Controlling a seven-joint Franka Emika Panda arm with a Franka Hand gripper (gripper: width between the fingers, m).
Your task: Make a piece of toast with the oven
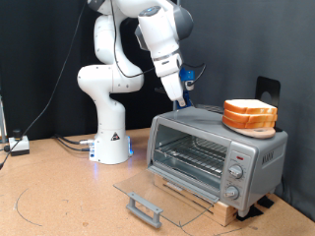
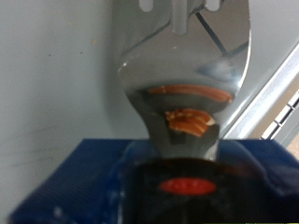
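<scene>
I've got the hand point(image 1: 181, 97) hovering just above the rear top edge of the toaster oven point(image 1: 212, 149), clamped on a metal spatula point(image 2: 182, 79); wrist view shows its black handle point(image 2: 103, 182) and shiny blade, with bread reflected in it. The toast slices point(image 1: 250, 113) are stacked on a tan plate point(image 1: 250, 127) on the oven's roof, toward the exterior view's right. The glass door point(image 1: 162, 194) is dropped fully open, rack bare. Risks as I see them: blade catches the plate rim and shoves the plate off the roof; slice slides off the slick blade in transfer; arm clips the open door.
</scene>
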